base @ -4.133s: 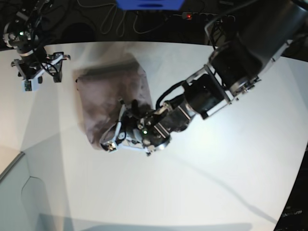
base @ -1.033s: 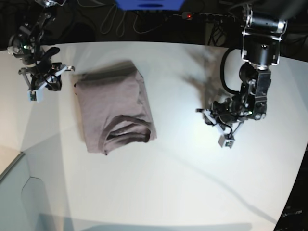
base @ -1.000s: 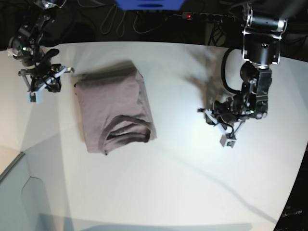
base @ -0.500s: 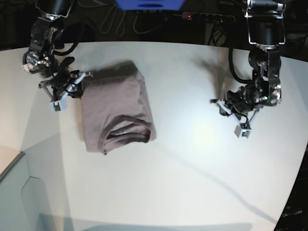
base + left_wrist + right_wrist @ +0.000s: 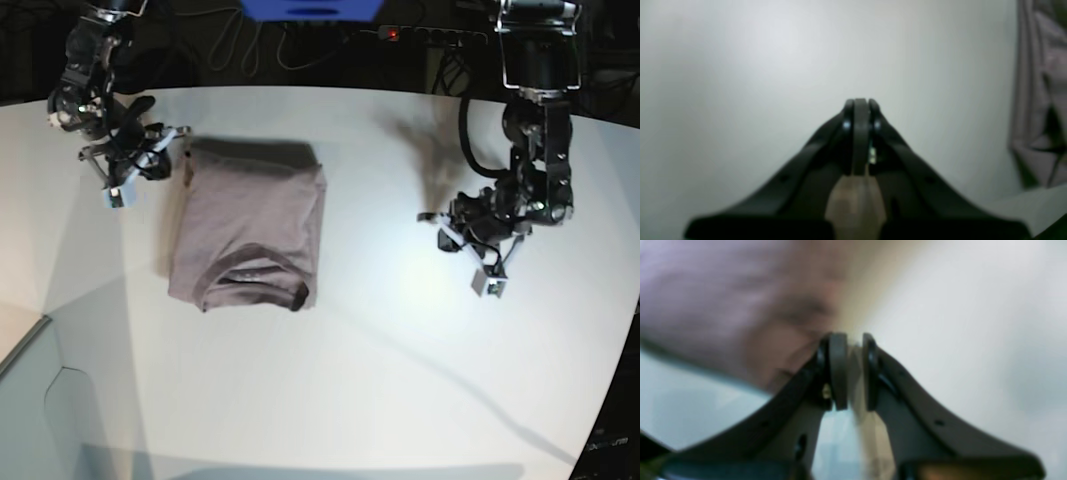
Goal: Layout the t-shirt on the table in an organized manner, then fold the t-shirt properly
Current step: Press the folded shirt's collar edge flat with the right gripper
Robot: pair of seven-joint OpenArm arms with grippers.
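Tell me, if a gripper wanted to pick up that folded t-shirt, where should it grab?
Probably the plain folded edge of the t-shirt farthest from the collar, coming from the right gripper side beside it. That edge looks straight and stacked, so all layers might lift together.

The folded t-shirt (image 5: 250, 235) lies on the worktop (image 5: 330, 380), left of centre in the base view, its neck opening toward the near edge. The right tool (image 5: 150, 165) sits just beside its far left corner; the left tool (image 5: 480, 262) is well apart to the right.
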